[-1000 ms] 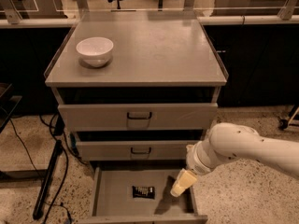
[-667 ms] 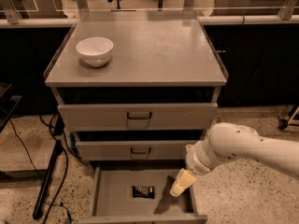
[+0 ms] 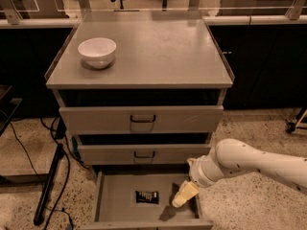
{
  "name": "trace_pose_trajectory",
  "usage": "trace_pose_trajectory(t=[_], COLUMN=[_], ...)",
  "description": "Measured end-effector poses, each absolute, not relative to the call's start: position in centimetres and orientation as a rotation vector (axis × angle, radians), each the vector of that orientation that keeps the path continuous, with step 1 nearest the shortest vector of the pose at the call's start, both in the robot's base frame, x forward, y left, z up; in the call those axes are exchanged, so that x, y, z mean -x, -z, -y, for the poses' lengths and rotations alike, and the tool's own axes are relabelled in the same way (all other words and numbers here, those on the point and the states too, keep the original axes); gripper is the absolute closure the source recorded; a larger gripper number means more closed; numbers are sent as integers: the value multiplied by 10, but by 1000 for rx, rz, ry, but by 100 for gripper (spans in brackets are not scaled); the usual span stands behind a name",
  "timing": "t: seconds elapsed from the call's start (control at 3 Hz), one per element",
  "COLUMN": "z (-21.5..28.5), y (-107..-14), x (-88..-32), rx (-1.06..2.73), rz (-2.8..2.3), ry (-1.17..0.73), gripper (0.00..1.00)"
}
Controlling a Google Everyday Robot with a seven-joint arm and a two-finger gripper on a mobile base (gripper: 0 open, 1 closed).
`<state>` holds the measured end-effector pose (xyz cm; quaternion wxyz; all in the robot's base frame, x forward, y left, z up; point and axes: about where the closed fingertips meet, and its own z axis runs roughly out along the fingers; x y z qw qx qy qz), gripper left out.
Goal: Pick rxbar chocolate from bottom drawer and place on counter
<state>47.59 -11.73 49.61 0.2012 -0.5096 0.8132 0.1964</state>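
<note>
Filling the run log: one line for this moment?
claw: over open bottom drawer, right of rxbar chocolate | grasp: none yet

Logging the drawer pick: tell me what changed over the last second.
The pale gripper has dipped slightly lower inside the open bottom grey metal drawer, beside the small flat black rxbar chocolate wrapper; nothing taken hold of or let go. The wrapper lies where it was, and the white bowl stays on the flat grey metal counter.
</note>
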Motion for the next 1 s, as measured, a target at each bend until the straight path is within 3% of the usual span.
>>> trace_pose_trajectory(t=[0.67,1.0], z=[109,96], y=[-479,-418], x=[-479,-513], rx=[1421,1517], rz=[-2261,-2200], ry=[-551,-469], gripper=[0,0])
